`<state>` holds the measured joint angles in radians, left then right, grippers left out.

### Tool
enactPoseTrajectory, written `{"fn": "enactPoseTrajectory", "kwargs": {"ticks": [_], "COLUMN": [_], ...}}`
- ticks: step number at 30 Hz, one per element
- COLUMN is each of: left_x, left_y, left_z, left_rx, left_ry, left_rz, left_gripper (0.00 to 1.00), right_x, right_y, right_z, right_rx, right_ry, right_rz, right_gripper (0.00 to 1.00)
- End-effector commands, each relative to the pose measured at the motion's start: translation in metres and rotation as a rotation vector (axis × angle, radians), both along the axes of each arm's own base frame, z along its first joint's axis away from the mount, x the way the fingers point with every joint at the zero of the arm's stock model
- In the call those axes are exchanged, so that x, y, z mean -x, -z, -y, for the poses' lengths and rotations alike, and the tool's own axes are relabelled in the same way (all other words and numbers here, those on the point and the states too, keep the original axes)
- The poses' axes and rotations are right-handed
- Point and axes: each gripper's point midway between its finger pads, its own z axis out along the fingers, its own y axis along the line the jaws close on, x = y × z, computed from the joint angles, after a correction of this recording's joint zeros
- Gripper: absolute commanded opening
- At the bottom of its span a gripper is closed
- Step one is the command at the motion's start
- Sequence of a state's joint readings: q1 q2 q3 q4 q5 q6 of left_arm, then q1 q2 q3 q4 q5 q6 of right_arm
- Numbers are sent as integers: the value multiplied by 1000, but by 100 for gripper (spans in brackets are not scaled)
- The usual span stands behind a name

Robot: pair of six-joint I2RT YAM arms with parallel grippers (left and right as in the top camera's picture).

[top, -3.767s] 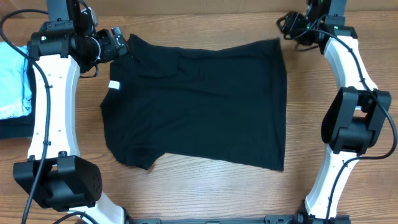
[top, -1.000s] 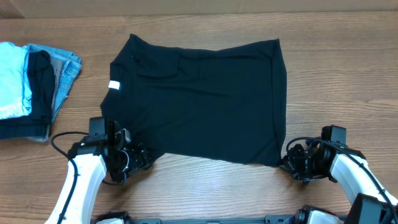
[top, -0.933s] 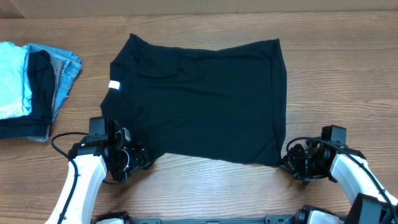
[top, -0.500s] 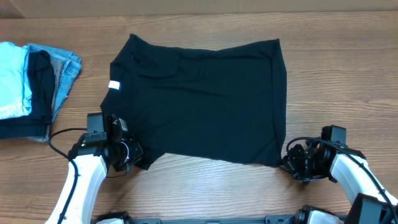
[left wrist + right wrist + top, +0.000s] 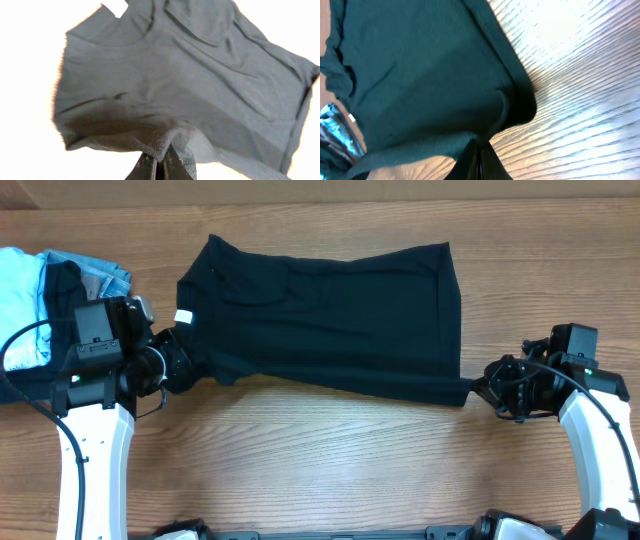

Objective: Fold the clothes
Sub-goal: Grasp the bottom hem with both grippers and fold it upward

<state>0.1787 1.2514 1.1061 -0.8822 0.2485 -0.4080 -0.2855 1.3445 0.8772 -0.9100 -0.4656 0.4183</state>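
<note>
Black, thin and soft: one large plain black shirt-like garment (image 5: pixel 330 310), spread over the middle of the pale wood-grain tabletop (image 5: pixel 330 480) and reaching toward 12 o'clock. Small white tag (image 5: pixel 184 318) at its 9 o'clock edge. Fabric lies mostly flat, with shallow creases near the 12 o'clock edge.

Hem at 6 o'clock: held at both ends, running in a nearly straight line between the two hands; it appears raised slightly off the wood.

Left hand (image 5: pixel 178 368): at 8 o'clock of the garment, closed on the near corner. Its wrist view shows the fingertips pinched together with a puckered bunch of cloth between them.

Right hand (image 5: pixel 483 390): at 4 o'clock, closed on the opposite near corner. Its wrist view shows the fingers nipped on a doubled hem edge, with the cloth draping away from them.

Handling, as judged:
- Light and limp, with no stiffness. It will sag and swing wherever it is unsupported.
- Corners and hems are the best holds, since the stitched edge gives a thicker bite than a single layer.
- Thin weave may slide out of a shallow pinch if pulled hard. Even tension from both hands should keep the fold line straight.
- Not fragile. The main risks are bunching and a skewed fold.

Also present, at 9 to 10 o'clock and apart from the garment: a light-blue folded garment (image 5: pixel 18 310) and a grey-blue folded denim piece (image 5: pixel 112 276), stacked and partly hidden behind the left arm.
</note>
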Motion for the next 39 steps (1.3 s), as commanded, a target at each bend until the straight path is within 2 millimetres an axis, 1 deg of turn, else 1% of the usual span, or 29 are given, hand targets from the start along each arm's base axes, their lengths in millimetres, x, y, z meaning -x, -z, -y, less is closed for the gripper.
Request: {"fn": "enactPoseTrajectory", "kwargs": {"ticks": [1, 6, 9, 12, 13, 17, 18, 20, 22, 24, 27, 29, 32, 35, 37, 38, 39], "left_x": [-3, -3, -4, -11, -16, -25, -28, -38, -48, -56, -62, -64, -68, -76, -82, -88, -99], "left_y": [-10, -10, -8, -6, 0, 28, 34, 37, 34, 29, 29, 40, 61, 77, 81, 80, 76], "left_z": [-13, -13, -24, -27, -28, -30, -30, -32, -34, -35, -36, -37, -37, -38, -40, -41, -42], "left_rx": [-63, -64, -97, -107, -101, -82, -82, -83, -90, -95, -97, -93, -86, -84, -92, -98, -105], "left_ry": [-16, -18, -78, -89, -96, -102, -101, -102, -103, -105, -106, -104, -101, -99, -91, -87, -86], "left_rz": [30, 30, 20, 30, 18, -57, -67, -52, -13, 26, 43, 16, -33, -52, -37, -15, 28], "left_gripper": [4, 4, 4, 4, 4, 4, 4, 4, 4, 4, 4, 4, 4, 4, 4, 4, 4], "right_x": [-16, -33, -41, -49, -52, -56, -57, -62, -72, -79, -84, -86, -91, -97, -96, -96, -96], "right_y": [-14, -20, -23, -26, -28, -30, -30, -30, -26, -13, 12, 22, 22, 19, 20, 20, 20], "right_z": [18, 25, 27, 30, 31, 32, 30, 21, 7, -2, 2, 9, 12, 14, 18, 18, 18], "right_rx": [106, 144, 164, 178, 183, 194, 207, 217, 215, 213, 226, 262, 280, 288, 309, 310, 309], "right_ry": [16, 24, 5, 6, 7, -7, -37, -81, -126, -155, -155, -142, -134, -131, -122, -122, -121], "right_rz": [63, 139, 183, 217, 235, 255, 270, 289, 308, 295, 241, 213, 231, 255, 248, 248, 248], "right_gripper": [4, 4, 4, 4, 4, 4, 4, 4, 4, 4, 4, 4, 4, 4, 4, 4, 4]}}
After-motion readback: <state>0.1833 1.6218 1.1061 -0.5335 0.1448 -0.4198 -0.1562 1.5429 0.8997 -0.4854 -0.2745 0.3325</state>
